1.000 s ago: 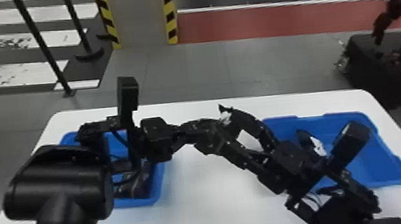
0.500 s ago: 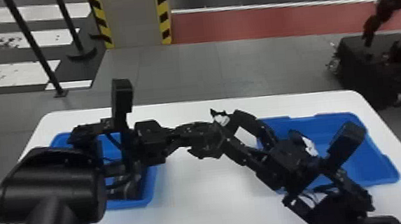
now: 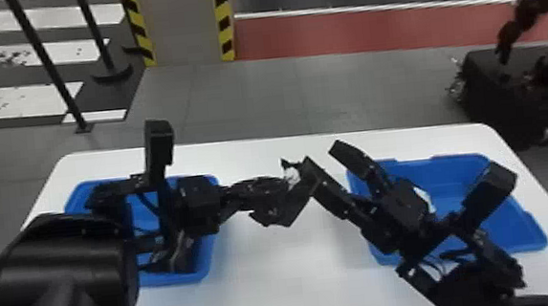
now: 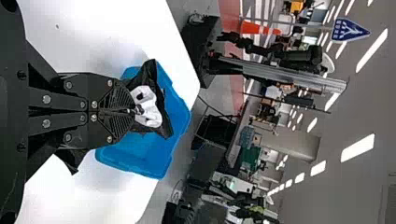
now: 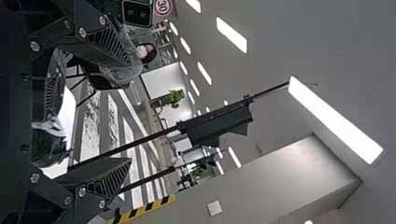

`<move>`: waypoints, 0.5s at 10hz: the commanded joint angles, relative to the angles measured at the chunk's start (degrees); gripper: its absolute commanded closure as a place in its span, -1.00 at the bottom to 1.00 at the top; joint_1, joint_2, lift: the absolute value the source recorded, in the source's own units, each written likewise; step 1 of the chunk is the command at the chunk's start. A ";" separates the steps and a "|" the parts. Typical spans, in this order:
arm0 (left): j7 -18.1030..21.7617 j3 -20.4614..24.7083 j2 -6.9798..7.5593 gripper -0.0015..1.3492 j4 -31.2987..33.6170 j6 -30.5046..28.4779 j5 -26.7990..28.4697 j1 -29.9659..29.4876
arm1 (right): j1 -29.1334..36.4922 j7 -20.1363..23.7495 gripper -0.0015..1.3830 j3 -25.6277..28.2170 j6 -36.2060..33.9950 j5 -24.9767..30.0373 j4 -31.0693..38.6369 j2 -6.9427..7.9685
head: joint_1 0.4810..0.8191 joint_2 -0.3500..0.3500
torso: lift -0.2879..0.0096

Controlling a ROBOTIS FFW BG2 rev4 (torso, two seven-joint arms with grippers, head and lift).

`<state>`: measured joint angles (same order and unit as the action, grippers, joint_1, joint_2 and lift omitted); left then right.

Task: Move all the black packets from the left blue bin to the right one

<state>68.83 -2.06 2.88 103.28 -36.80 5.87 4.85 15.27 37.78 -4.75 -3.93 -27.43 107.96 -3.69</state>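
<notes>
"Black packet (image 4: 162, 100), where is it and who has it?"

"Left gripper (image 4: 132, 111) has it, fingers closed on it, up over the table (image 3: 296, 297) between the bins. Right gripper (image 3: 322, 153) is open, fingers well spread"

"Which way from the right one?"

"Off to the robot's left in the head view, right beside the fingertips. Can't tell if they touch. Right wrist view puts it low by the fingers, so probably a handover; right gripper likely needs to shift left and get a finger each side"

"Long axis?"

"Crosswise to the left fingers, sticking out both sides, so there's loose film to grab. Might fold or slip if pinched at the edge"

"Nearer arm for the right bin (image 3: 456, 162)?"

"Right arm, easily"

"Looks?"

"Black, crumpled, pointy corners, white patch (image 4: 149, 108) on the face. Dark packet stuff (image 3: 184, 254) also in the left bin (image 3: 208, 253), so more to do"
</notes>
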 commanded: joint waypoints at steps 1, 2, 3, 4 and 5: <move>0.25 -1.19 -0.16 0.79 0.01 0.10 -0.86 0.35 | -1.64 -0.08 -0.52 0.01 0.00 0.36 -4.39 0.00 | 0.27 -0.08 | 0.20; 0.34 -1.72 -0.25 0.79 0.01 -0.04 -1.21 0.49 | -3.75 -0.17 -0.52 0.09 0.56 0.63 -8.05 -0.18 | 0.27 -0.11 | 0.20; 0.34 -1.90 -0.34 0.79 0.01 -0.18 -1.30 0.49 | -5.29 -0.17 -0.50 0.09 0.98 0.54 -10.01 -0.35 | 0.27 -0.15 | 0.20; 0.34 -1.90 -0.34 0.79 0.01 -0.18 -1.38 0.49 | -6.28 -0.17 -0.17 0.09 0.84 0.54 -11.00 -0.61 | 0.27 -0.17 | 0.20; 0.34 -1.81 -0.34 0.79 0.01 -0.18 -1.47 0.49 | -6.56 -0.34 0.45 0.18 0.98 0.54 -11.00 -0.61 | 0.27 -0.18 | 0.20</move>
<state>69.16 -3.88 2.55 103.29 -36.98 4.46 5.35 8.92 37.43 -4.64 -2.94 -26.92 97.05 -4.26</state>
